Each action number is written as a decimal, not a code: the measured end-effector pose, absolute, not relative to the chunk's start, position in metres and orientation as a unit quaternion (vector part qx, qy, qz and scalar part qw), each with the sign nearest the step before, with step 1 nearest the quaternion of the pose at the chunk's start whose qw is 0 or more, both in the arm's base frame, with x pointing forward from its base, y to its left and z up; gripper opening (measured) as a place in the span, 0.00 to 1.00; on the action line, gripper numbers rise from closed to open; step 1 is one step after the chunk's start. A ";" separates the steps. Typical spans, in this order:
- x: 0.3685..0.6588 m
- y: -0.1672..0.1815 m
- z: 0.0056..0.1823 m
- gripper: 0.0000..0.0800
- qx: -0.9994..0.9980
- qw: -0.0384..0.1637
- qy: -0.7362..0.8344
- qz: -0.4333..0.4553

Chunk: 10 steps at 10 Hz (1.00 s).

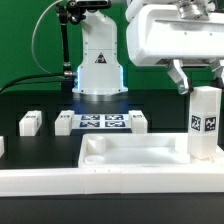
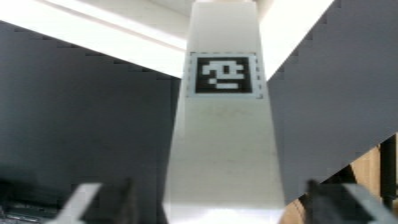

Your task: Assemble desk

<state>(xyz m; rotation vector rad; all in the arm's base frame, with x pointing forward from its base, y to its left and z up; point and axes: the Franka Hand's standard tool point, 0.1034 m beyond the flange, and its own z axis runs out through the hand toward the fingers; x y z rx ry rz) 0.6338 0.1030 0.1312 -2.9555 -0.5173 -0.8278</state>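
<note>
Desk leg (image 1: 205,122) is standing upright on the exterior view's right. Its foot is down at the corner of the desk panel (image 1: 130,152) and its black-and-white tag faces the camera. I honestly can't tell if it's seated in a socket. The gripper (image 1: 198,84) sits right over the top of the leg with its jaws spread. In the wrist view the fingers (image 2: 80,200) straddle the leg with a clear gap on each side, so it isn't squeezing or touching anything. The long white rail (image 1: 100,182) lies nearest the camera, with the panel just behind it, all on a black table (image 1: 30,100). Further back the marker board (image 1: 100,122) lies flat, and three loose legs (image 1: 30,122) lie in a row with it, two on the exterior view's left and one just to its right. Behind that is the arm base (image 1: 100,70) against a green backdrop (image 1: 20,50). The arm's chunky white wrist comes in from the top right of the exterior view, fingers pointing down at the leg.
</note>
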 end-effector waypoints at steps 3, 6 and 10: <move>0.634 0.103 0.131 0.80 -0.949 0.015 -0.166 -0.266; 0.634 0.103 0.131 0.81 -0.949 0.015 -0.166 -0.266; 0.643 0.105 0.136 0.81 -0.958 0.018 -0.170 -0.231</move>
